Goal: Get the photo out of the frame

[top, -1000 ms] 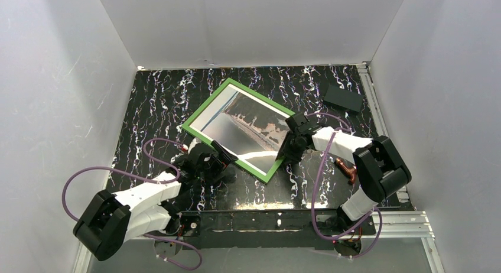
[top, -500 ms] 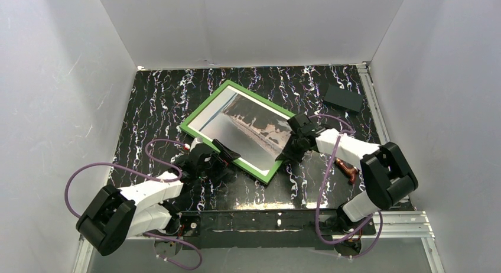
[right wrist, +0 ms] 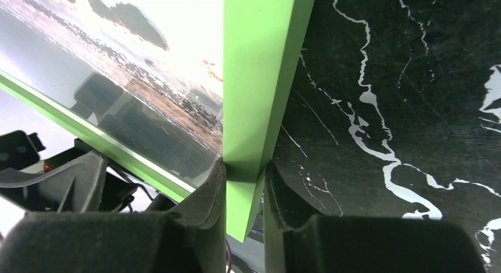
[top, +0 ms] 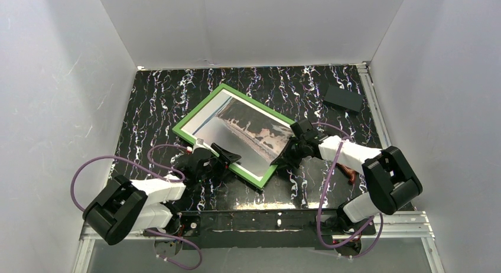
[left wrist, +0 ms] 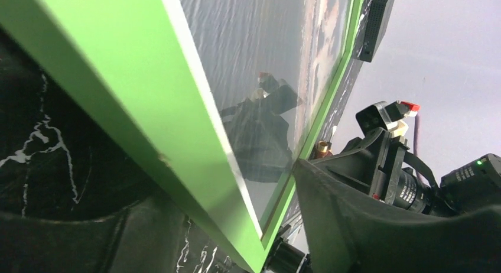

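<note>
The left tool stands released, its jaws apart astride the frame's near-left edge, one finger above the face and the other beneath; I cannot tell whether either touches it. The frame, bright green and thin, sits skewed over the middle of the black marbled desk. The photo is inside it, showing a grey scene under glare. The right tool is clenched on the frame's green border near the near-right corner. A flat black box lies at the far right, well apart.
</note>
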`<move>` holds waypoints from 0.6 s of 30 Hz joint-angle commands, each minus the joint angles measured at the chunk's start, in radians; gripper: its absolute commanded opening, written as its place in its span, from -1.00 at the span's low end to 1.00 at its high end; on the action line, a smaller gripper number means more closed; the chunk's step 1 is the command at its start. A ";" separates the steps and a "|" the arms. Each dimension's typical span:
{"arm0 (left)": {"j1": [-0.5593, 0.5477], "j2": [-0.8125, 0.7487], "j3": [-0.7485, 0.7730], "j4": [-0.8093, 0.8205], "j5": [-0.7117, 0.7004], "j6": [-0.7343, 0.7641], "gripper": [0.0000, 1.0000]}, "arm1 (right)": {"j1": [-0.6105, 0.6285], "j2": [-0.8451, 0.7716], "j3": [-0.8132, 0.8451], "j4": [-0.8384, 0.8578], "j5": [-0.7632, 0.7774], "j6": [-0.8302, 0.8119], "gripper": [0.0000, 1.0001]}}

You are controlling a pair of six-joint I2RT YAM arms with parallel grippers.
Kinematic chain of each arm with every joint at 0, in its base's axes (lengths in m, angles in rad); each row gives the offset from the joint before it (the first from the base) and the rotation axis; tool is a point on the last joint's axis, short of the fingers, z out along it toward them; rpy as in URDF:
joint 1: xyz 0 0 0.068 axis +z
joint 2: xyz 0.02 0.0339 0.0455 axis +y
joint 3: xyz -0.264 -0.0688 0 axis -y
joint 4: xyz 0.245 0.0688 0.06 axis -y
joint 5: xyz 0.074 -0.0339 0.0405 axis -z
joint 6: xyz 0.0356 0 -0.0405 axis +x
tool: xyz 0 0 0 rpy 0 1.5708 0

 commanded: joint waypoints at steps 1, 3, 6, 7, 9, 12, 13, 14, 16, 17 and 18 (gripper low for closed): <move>0.001 -0.010 -0.033 0.130 -0.014 -0.037 0.15 | -0.001 -0.061 -0.006 0.199 -0.131 0.055 -0.97; 0.002 -0.047 -0.038 0.112 -0.040 -0.035 0.04 | -0.001 -0.062 -0.016 0.214 -0.135 0.060 -0.97; 0.002 -0.119 -0.028 0.037 -0.055 -0.019 -0.18 | -0.002 -0.065 -0.032 0.245 -0.146 0.051 -0.97; 0.002 -0.148 -0.021 -0.002 -0.056 -0.012 -0.28 | 0.000 -0.068 -0.036 0.256 -0.149 0.039 -0.97; 0.002 -0.206 -0.006 -0.090 -0.059 0.002 -0.36 | 0.000 -0.083 -0.041 0.260 -0.138 -0.002 -0.81; 0.004 -0.299 0.031 -0.264 -0.057 0.032 -0.66 | 0.010 -0.153 -0.051 0.207 -0.064 -0.096 -0.21; 0.004 -0.324 0.044 -0.323 -0.060 0.043 -0.77 | 0.016 -0.185 -0.054 0.178 -0.030 -0.127 -0.05; 0.004 -0.348 0.060 -0.376 -0.063 0.054 -0.81 | 0.021 -0.217 -0.054 0.151 0.000 -0.168 0.05; 0.007 -0.391 0.085 -0.476 -0.075 0.071 -0.82 | 0.042 -0.285 -0.042 0.060 0.074 -0.256 0.20; 0.007 -0.408 0.098 -0.516 -0.078 0.079 -0.86 | 0.055 -0.307 -0.034 0.013 0.113 -0.295 0.25; 0.008 -0.425 0.114 -0.563 -0.086 0.086 -0.99 | 0.069 -0.330 -0.025 -0.033 0.148 -0.330 0.33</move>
